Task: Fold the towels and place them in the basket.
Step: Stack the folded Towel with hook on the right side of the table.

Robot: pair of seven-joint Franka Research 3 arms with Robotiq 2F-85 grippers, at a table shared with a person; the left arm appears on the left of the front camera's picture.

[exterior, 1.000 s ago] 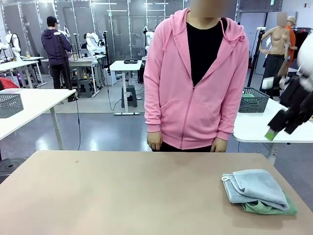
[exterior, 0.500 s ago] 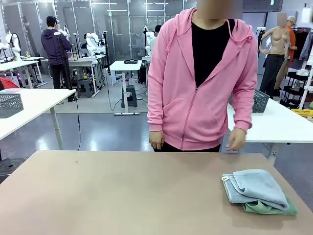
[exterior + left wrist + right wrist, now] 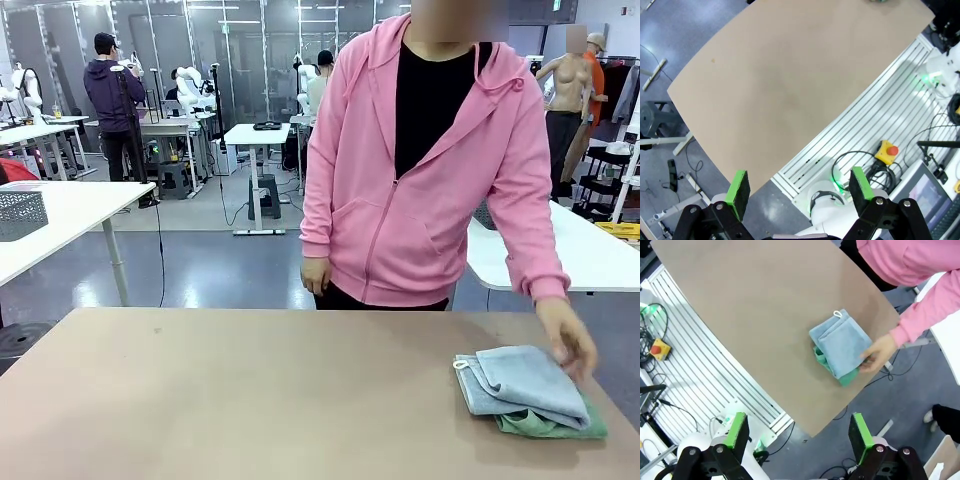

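Note:
Two folded towels lie stacked near the table's right end: a pale grey-blue towel on top and a mint green towel under it. A person in a pink hoodie rests a hand on the stack's far edge. My right gripper hangs open high above the table's near edge, well clear of the towels, with nothing between its green pads. High over the table's bare left end, my left gripper is also open and holds nothing. The basket is hidden.
The tan table is bare left of the towels. A white side table at far left carries a grey mesh bin. Another white table stands behind the person. Below the near edge are robot bases, cables and a red stop button.
The person leaned over and moved a hand from the far table edge onto the towels. The right arm, at the front view's right edge a second ago, has left that view.

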